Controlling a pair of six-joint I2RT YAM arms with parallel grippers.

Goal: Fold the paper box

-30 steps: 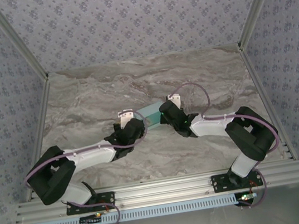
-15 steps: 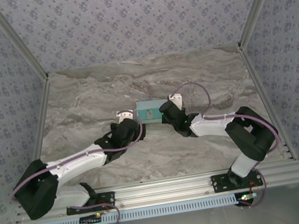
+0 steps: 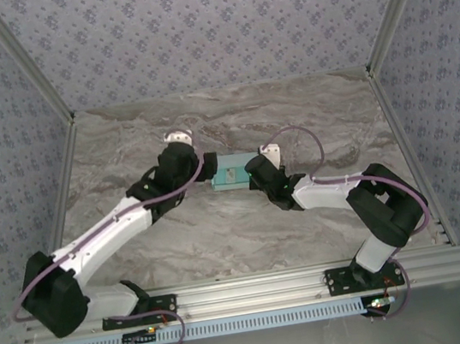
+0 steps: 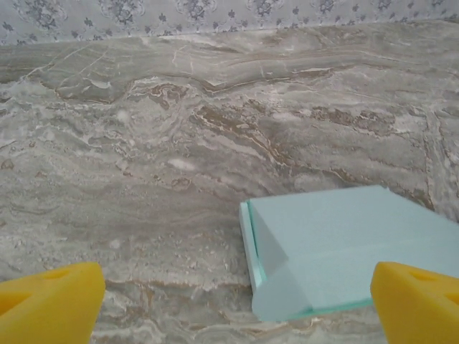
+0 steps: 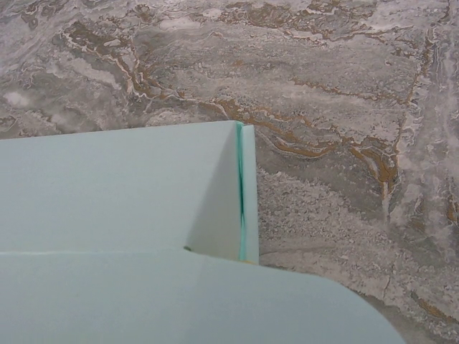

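The paper box (image 4: 344, 244) is below and to one side of the spread jaws of the left gripper (image 4: 235, 297). Those of the right gripper (image 3: 253, 171) are being pressed shut alongside.

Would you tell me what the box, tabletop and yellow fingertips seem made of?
The paper box: thin matte pale-blue card, crisply creased. The tabletop: veined grey-brown marble look, possibly printed laminate. The yellow fingertips: matte, likely plastic or rubber.

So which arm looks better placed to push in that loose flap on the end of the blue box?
Left, I'd guess. The left gripper is open and faces the loose end flap of the paper box, while the right gripper is shut on its other end, steadying it.
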